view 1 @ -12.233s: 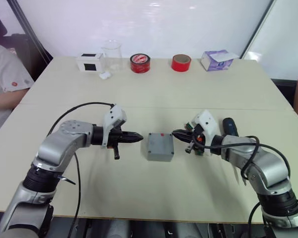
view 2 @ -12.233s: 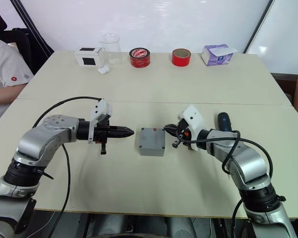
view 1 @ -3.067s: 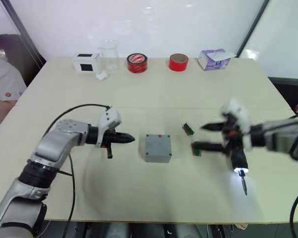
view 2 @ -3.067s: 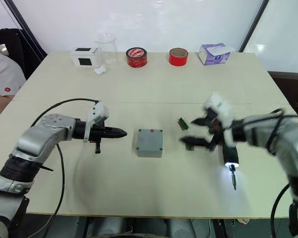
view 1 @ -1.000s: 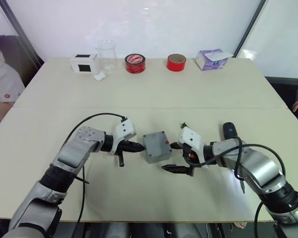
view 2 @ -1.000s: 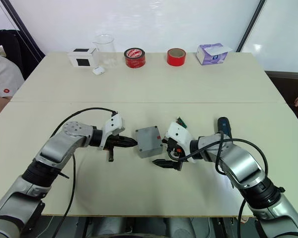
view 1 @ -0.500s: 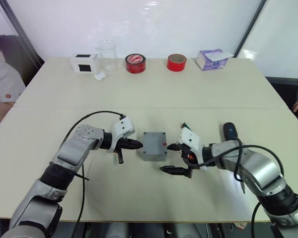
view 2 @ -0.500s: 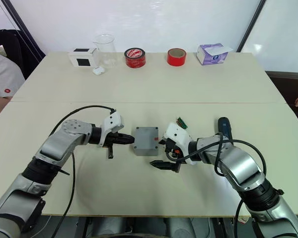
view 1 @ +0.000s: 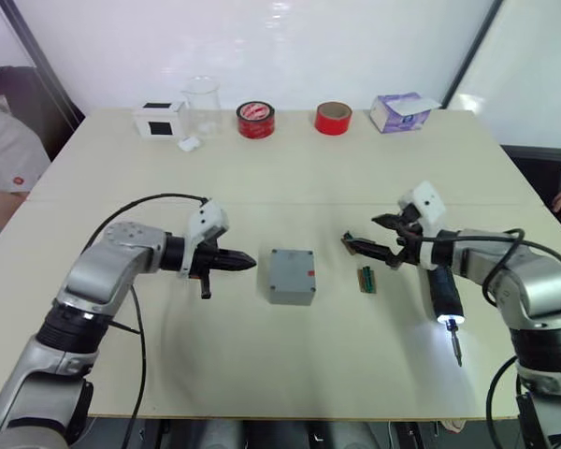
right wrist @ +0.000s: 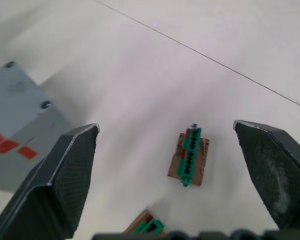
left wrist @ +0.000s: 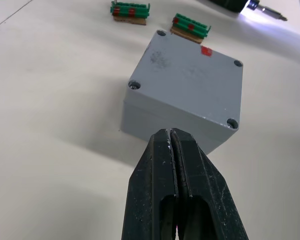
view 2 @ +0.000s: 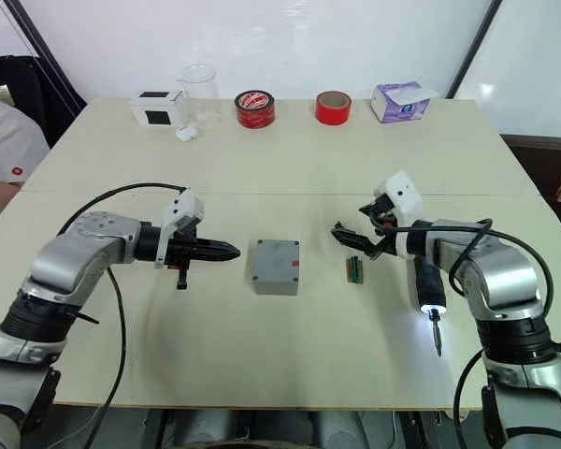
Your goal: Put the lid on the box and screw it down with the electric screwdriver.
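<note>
The electric screwdriver [view 1: 440, 293] lies on the table [view 1: 290, 178], its tip light glowing, just beside the right gripper [view 1: 372, 236], whose fingers are spread wide above two small green connector boards [view 1: 366, 279]. Further left, the lid [view 1: 293, 271] sits on the box [view 1: 292, 296]. Beyond it, the left gripper [view 1: 247, 263] points at the box with fingers pressed together, holding nothing.

head stereo looks down; both wrist cameras share the lid [left wrist: 190, 80].

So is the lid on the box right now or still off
On. In the left wrist view the lid sits flush over the box, with a thin seam between them, red mark up. Whether the corner screws are tightened cannot be told.
</note>
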Tool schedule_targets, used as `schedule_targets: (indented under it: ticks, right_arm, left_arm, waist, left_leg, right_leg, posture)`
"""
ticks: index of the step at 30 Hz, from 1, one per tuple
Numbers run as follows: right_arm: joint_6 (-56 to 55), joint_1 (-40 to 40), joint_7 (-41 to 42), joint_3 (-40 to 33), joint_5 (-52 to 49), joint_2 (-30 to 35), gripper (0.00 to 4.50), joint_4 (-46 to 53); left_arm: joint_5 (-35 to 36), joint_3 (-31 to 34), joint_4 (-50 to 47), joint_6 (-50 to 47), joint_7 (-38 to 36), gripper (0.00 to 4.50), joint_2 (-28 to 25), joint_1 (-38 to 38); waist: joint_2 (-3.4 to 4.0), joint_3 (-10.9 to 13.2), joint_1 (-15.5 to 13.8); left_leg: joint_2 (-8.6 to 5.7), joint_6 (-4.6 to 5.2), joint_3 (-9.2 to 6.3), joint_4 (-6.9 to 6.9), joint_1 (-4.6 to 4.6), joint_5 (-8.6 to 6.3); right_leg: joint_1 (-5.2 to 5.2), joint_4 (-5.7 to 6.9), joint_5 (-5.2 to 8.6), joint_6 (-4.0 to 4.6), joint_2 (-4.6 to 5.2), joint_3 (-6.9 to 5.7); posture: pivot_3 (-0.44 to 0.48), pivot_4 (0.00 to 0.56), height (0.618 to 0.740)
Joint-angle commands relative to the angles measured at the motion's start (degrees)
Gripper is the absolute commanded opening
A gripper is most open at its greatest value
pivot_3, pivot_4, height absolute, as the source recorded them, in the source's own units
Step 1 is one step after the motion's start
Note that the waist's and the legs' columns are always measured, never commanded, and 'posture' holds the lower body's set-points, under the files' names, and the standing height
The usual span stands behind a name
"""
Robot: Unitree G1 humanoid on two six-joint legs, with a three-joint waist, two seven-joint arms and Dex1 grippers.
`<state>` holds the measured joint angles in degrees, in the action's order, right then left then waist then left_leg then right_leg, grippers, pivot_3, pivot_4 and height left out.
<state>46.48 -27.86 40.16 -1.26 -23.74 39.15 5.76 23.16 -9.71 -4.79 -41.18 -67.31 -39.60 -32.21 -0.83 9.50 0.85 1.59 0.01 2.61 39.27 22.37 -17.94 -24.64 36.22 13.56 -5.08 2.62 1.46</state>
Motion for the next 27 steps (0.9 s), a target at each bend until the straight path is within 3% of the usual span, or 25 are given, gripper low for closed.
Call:
schedule_targets:
  ticks: [1, 4, 5, 6, 19, 22, 27]
  right_arm:
    - [-8.2, -4.0, -1.1, 3.3, 5.4, -3.1, 4.25, -9.0]
    - [-9.9, -4.6, 0.0, 4.1, 6.3, -4.2, 3.60, -11.3]
    - [-10.2, -4.6, 0.3, 4.2, 6.5, -4.4, 3.09, -11.7]
    - [-10.6, -4.7, 0.4, 4.4, 6.7, -4.7, 2.90, -12.1]
    - [-13.8, -6.3, 0.6, 5.2, 10.3, -7.6, 2.90, -17.7]
    - [-13.7, -6.2, 0.5, 4.8, 10.3, -7.8, 2.16, -17.7]
    - [-13.6, -6.0, 0.4, 4.3, 10.4, -8.4, 0.16, -17.4]
  left_arm:
    - [0.7, 0.6, -2.0, 0.4, 0.8, 0.00, 0.6, -0.9]
    - [1.1, 1.0, -3.2, -0.2, 1.4, 0.00, 0.5, 0.4]
    - [1.2, 1.0, -3.6, -0.3, 1.5, 0.00, 0.5, 0.6]
    - [1.5, 1.3, -4.0, -0.6, 1.7, 0.00, 0.4, 0.8]
    - [5.7, 3.1, -7.7, -4.1, 2.4, 0.00, -0.7, -0.4]
    - [6.0, 3.1, -7.7, -4.1, 2.6, 0.00, -0.8, -0.3]
    - [5.8, 2.8, -7.4, -3.8, 2.8, 0.00, -0.8, 0.0]
  waist:
    - [0.00, 0.0, 0.1]
    - [0.01, 0.0, 0.0]
    - [0.01, 0.0, 0.0]
    - [0.02, 0.0, -0.1]
    - [0.02, 0.0, -0.1]
    - [0.02, 0.0, 0.0]
    - [0.02, 0.0, 0.0]
  left_leg:
    - [0.00, -0.02, 0.05, 0.00, -0.02, 0.01]
    - [0.00, -0.03, 0.01, -0.01, -0.02, 0.02]
    - [0.01, -0.03, 0.00, -0.04, -0.01, 0.02]
    - [0.01, -0.03, 0.00, -0.04, 0.01, 0.02]
    - [0.01, -0.05, 0.01, -0.03, 0.02, 0.03]
    - [0.01, -0.05, 0.00, -0.03, 0.02, 0.03]
    - [0.01, -0.05, 0.01, -0.03, 0.02, 0.03]
  right_leg:
    - [0.00, -0.01, 0.00, 0.00, 0.02, 0.04]
    - [-0.01, 0.01, 0.00, 0.00, -0.01, 0.03]
    - [-0.02, 0.01, 0.00, 0.00, -0.02, 0.02]
    - [-0.04, 0.01, 0.00, 0.00, -0.02, 0.02]
    - [-0.04, 0.02, 0.00, 0.00, 0.01, 0.02]
    - [-0.04, 0.02, 0.00, 0.00, 0.01, 0.02]
    - [-0.04, 0.02, 0.00, 0.00, 0.01, 0.02]
  posture:
    - [0.000, 0.150, 0.740]
    - [0.000, 0.150, 0.740]
    - [0.000, 0.150, 0.740]
    - [0.000, 0.150, 0.740]
    - [0.000, 0.150, 0.740]
    - [0.000, 0.150, 0.740]
    - [0.000, 0.150, 0.740]
